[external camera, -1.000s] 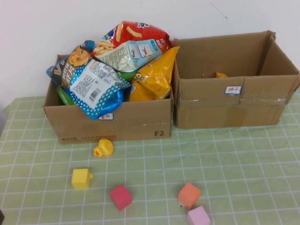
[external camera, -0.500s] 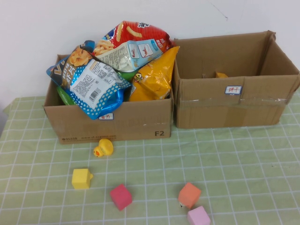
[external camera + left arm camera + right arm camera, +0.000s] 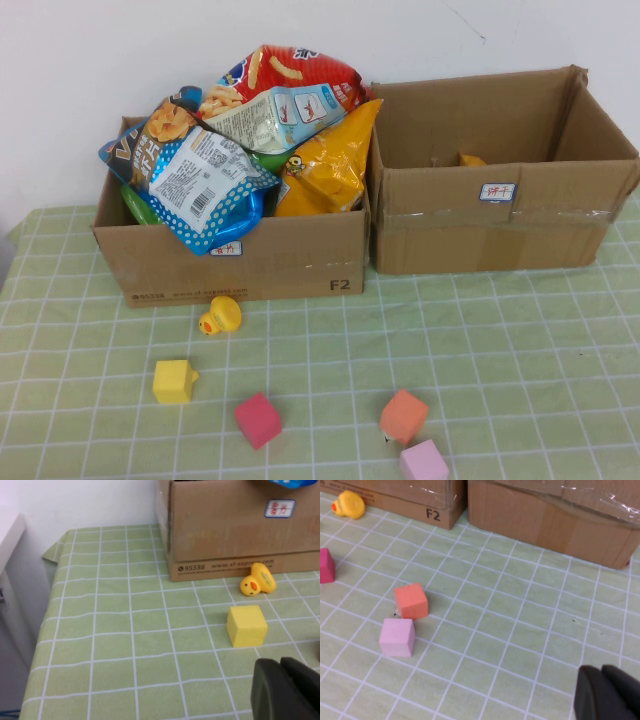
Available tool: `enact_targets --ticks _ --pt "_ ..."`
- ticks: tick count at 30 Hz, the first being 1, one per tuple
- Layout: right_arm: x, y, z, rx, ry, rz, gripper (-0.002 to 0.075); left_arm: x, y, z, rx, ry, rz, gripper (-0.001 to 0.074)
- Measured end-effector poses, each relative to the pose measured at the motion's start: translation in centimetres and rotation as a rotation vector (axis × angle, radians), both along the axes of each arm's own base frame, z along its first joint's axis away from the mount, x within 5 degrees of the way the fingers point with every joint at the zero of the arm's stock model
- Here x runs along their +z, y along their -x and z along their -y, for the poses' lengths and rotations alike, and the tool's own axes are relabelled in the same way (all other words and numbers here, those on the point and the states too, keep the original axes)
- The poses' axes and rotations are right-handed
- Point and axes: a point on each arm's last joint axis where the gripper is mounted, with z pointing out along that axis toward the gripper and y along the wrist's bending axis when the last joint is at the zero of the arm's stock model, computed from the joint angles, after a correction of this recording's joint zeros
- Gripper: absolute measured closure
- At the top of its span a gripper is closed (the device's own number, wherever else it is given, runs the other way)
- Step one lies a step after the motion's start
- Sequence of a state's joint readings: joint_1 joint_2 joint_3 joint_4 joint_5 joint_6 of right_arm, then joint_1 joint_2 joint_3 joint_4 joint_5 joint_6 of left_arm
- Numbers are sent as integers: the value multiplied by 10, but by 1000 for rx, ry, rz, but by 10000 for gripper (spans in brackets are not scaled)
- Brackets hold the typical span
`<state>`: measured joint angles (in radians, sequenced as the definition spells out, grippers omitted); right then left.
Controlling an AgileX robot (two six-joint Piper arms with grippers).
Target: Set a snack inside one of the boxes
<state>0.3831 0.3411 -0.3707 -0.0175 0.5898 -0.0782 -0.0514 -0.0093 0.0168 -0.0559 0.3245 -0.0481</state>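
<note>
I'm looking down on a table (image 3: 520, 340) under a green checked cloth, and neither arm shows in the high view. Both are parked high at the near edge. The left pincer (image 3: 285, 690) hangs over the cloth near the small yellow foam cube (image 3: 246, 625), its fingers pressed together on nothing. The right pincer (image 3: 610, 692) is the same, tips together and empty, just short of the orange foam cube (image 3: 411, 600) and the pink foam cube (image 3: 397, 637).

The snacks sit heaped in the printed cardboard box (image 3: 240, 265) on the left: a blue crinkly chip bag (image 3: 190, 180) spilling over the front wall, a red fries bag (image 3: 285, 90) on top, a yellow bag (image 3: 325, 165) leaning toward the neighbour. That pile stands proud of the rim, so I judge a top bag is easiest to pinch.

The target, the wide plain brown cardboard box (image 3: 490, 230) with the tape strip and small white label, stands touching it on the right, open-topped, almost bare inside. A yellow rubber duck (image 3: 220, 318) lies in front. Nothing's started yet.
</note>
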Motion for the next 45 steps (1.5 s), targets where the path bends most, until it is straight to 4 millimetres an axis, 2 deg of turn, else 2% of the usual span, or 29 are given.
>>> enact_targets --ticks 33,37,41,45 --pt "1 2 1 -13 -21 2 727 0 0 0 -2 -9 3 736" --pt "7 18 12 -110 -62 105 728 0 0 0 -2 -9 3 736" --pt "6 26 21 -247 -83 234 728 0 0 0 -2 -9 4 736" --pt "-16 23 24 -357 -135 333 728 0 0 0 -2 -9 4 736"
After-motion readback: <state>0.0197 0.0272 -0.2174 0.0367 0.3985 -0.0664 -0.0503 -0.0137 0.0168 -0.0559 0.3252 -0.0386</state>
